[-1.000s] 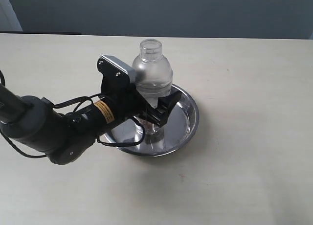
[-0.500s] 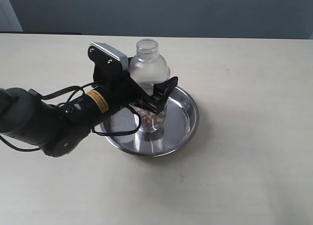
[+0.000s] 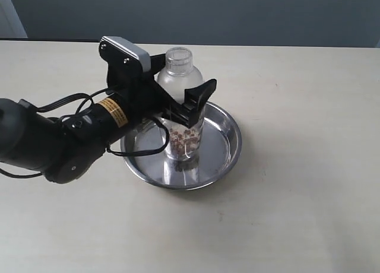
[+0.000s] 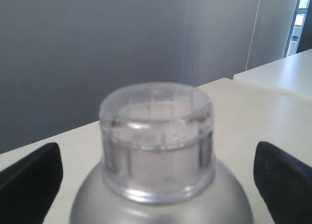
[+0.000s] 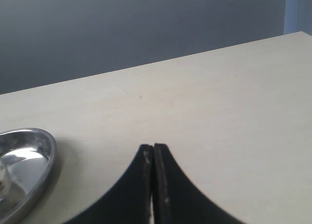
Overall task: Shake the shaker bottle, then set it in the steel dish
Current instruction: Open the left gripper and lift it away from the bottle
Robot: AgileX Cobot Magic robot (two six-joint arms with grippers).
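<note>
Clear plastic shaker bottle (image 3: 180, 83), shiny steel dish (image 3: 224, 139), matt pale table (image 3: 297, 213)

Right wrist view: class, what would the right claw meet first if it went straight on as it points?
The shut right claw points out over the table, the steel dish off to one side. The way looks free to the far edge, though depth is unclear.

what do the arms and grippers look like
Left arm: bulky, rounded, black, with loose black cables, a yellow label band with dark print and a silver-grey box with screws at the wrist; its fingers are black. Right gripper: two black curved fingers with pale inner edges; its arm is out of view.
</note>
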